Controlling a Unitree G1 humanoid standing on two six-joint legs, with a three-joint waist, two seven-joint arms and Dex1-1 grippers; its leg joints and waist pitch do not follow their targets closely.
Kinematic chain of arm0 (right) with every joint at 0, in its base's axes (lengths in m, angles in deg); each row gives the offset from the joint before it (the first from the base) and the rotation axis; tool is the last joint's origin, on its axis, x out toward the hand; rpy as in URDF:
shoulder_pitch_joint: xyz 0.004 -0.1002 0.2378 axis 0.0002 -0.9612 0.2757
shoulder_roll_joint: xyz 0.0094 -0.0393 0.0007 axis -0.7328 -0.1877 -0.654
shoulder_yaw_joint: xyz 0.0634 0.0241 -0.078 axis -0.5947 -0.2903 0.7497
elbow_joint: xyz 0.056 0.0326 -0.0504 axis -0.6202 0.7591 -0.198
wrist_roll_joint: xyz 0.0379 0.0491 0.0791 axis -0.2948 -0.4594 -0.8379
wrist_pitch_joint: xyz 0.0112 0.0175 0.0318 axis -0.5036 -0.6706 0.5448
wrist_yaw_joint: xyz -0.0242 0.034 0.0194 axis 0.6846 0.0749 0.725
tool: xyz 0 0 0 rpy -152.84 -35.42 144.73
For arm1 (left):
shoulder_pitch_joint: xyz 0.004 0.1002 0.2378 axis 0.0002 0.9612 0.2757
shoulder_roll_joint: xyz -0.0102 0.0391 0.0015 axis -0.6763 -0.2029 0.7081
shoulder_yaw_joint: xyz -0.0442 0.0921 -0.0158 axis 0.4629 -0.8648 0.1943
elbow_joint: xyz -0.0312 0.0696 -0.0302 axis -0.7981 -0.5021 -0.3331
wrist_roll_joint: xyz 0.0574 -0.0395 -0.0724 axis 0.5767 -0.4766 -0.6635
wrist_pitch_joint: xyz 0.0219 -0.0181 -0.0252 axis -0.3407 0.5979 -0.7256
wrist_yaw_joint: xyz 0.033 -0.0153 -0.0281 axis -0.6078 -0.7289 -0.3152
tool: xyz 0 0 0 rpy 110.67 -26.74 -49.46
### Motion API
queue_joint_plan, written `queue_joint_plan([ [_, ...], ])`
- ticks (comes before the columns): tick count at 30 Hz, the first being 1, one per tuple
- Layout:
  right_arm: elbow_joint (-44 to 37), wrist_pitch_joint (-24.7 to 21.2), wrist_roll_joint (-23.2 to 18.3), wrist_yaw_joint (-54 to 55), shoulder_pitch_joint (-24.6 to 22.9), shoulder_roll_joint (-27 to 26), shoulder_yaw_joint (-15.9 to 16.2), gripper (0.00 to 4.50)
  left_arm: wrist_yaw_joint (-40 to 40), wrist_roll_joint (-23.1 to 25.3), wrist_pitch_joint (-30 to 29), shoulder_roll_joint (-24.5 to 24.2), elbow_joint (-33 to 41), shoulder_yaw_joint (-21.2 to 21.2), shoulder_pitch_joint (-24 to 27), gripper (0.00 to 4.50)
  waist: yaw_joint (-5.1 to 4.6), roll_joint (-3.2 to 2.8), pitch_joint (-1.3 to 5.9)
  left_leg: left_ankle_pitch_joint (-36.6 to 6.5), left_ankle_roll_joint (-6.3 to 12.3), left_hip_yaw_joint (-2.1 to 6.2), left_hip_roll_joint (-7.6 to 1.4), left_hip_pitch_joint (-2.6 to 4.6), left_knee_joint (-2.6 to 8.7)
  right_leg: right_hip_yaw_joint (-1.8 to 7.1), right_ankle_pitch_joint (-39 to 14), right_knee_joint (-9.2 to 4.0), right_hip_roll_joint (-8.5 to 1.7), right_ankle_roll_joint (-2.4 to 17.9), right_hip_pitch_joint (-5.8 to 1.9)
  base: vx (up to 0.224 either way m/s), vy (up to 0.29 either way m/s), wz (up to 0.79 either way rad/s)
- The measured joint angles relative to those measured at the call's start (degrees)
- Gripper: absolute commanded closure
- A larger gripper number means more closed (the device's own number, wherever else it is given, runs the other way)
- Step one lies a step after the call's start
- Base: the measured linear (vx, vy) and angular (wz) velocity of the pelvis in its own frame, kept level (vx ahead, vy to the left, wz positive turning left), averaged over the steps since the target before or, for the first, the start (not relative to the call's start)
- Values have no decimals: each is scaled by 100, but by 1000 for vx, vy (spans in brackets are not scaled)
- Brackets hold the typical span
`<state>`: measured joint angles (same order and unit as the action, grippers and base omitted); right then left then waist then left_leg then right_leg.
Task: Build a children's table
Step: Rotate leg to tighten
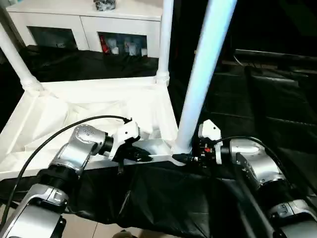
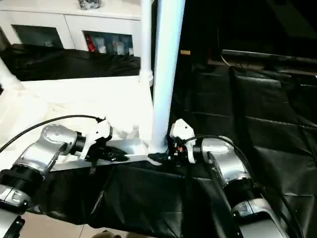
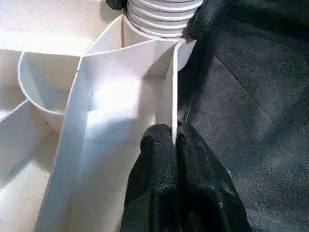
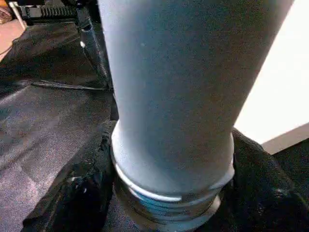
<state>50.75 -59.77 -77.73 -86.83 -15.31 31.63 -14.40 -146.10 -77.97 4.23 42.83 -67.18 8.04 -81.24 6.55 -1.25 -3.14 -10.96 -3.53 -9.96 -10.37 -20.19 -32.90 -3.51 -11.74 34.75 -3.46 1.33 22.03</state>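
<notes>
With the left gripper (image 1: 143,155) pinching shut on the tabletop (image 1: 94,106) rim and the right gripper (image 1: 187,157) straddling the nearest leg (image 1: 200,79) at its threaded base, that half-seated leg is risking cross-threading if the rim slips

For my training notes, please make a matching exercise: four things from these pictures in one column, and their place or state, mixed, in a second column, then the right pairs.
Things
1. left gripper
2. right gripper
3. near leg
4. cabinet

Places or states
A. stands upright in the tabletop's near corner socket
B. behind the table, with glass-fronted doors
C. shut on the tabletop's thin side wall
D. fingers on both sides of the leg's threaded base

Pairs: 1-C, 2-D, 3-A, 4-B
</notes>
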Motion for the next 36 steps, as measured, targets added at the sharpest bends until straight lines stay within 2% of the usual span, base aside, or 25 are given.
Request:
queue_joint_plan([
  [7, -191, -194, -88, 53, -111, -6, -35, 173, -15, -6, 28, 36, -86, 21, -8, 450, 7, -48, 14, 0, 0, 0, 0, 1, 0, -1, -1, 0, -1, 0, -2, 0, 0, 0],
  [9, -194, -223, -77, 272, -158, -101, -150, 173, 133, -3, 5, 74, -91, 46, -7, 450, 5, -56, 12, 0, 0, 0, -1, 1, 0, -3, -1, 1, -1, 0, -3, 0, 0, 0],
  [13, 103, -145, 38, 1306, -87, -488, -424, 173, 786, 46, -104, 278, -150, 202, -8, 450, -55, -73, 5, 3, -5, 0, -1, 9, -1, -3, 3, 9, -3, 4, -4, 0, 0, 0],
  [17, 724, -39, 165, 3003, 234, -1077, -776, 173, 1773, 284, -276, 706, -243, 311, -133, 450, -179, -74, 4, 6, -11, 1, -1, 15, -1, -3, -4, 8, -3, -12, -4, 0, 0, 0],
  [24, 1339, 376, 364, 4650, 532, -1584, -1057, 173, 2769, 498, -543, 1226, -172, 313, -188, 450, -185, -75, 9, 7, -11, 1, -1, 12, -1, -3, 7, 9, -3, 6, -4, 0, 0, 0],
  [25, 1398, 439, 361, 4685, 549, -1609, -1128, 173, 2824, 521, -578, 1274, -140, 312, -187, 450, -176, -75, 9, 7, -11, 1, -1, 11, -1, -3, 5, 8, -3, 3, -4, 0, 0, 0],
  [26, 1439, 472, 345, 4656, 571, -1609, -1169, 138, 2844, 530, -595, 1292, -116, 312, -187, 450, -173, -75, 9, 7, -11, 1, -1, 8, -1, -3, 5, 4, -3, 2, -4, 0, 0, 0],
  [28, 1467, 488, 267, 4543, 580, -1608, -1256, 103, 2845, 545, -599, 1299, -90, 304, -184, 450, -169, -75, 9, 7, -11, 1, -1, 6, -1, -3, 4, 1, -3, 1, -4, 0, 0, 0],
  [31, 1482, 484, 48, 4286, 581, -1604, -1370, 92, 2801, 547, -584, 1297, -77, 299, -179, 450, -166, -77, 8, 6, -10, 0, -1, 2, -1, -3, 4, -7, -3, 1, -3, 0, 0, 0],
  [33, 1483, 492, 41, 4099, 582, -1547, -1362, 67, 2727, 544, -569, 1271, -44, 299, -162, 450, -165, -77, 8, 6, -9, 0, -1, -3, 0, -3, 4, -8, -3, 1, 0, 0, 0, 0],
  [36, 1460, 503, -8, 3326, 561, -1303, -1244, 67, 2349, 423, -494, 1090, 61, 260, -78, 450, -165, -77, 8, 4, -7, 0, -2, -12, 4, -9, 0, -12, -3, -2, 5, 0, 0, 0],
])
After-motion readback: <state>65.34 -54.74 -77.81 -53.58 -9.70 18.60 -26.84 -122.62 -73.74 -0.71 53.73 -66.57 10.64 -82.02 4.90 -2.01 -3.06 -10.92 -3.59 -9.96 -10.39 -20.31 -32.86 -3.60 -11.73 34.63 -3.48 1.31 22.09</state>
